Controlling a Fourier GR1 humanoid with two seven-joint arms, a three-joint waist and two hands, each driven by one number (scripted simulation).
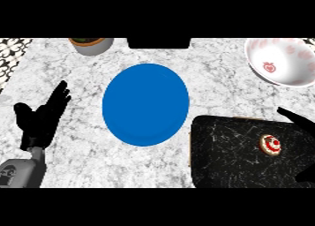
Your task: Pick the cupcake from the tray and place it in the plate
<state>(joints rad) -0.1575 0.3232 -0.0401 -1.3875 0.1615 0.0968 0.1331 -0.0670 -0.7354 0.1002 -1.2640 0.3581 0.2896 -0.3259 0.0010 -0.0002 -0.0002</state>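
So far nothing is done: cupcake [271, 145] sits on the tray [231, 154], plate [145, 104] bare, my right hand [304, 121] spread beside the cupcake.

This is a kitchen. The tabletop [68, 70] is white-and-grey marble, and patterned black-and-white tiles [6, 57] show at its far corners. Tableware is laid out on it: a blue plate [145, 104] in the middle, a white bowl [281, 61] with red marks at the far right, a dark speckled tray [231, 154] holding a small cupcake [271, 145], and a grey pot [91, 45] at the far edge.
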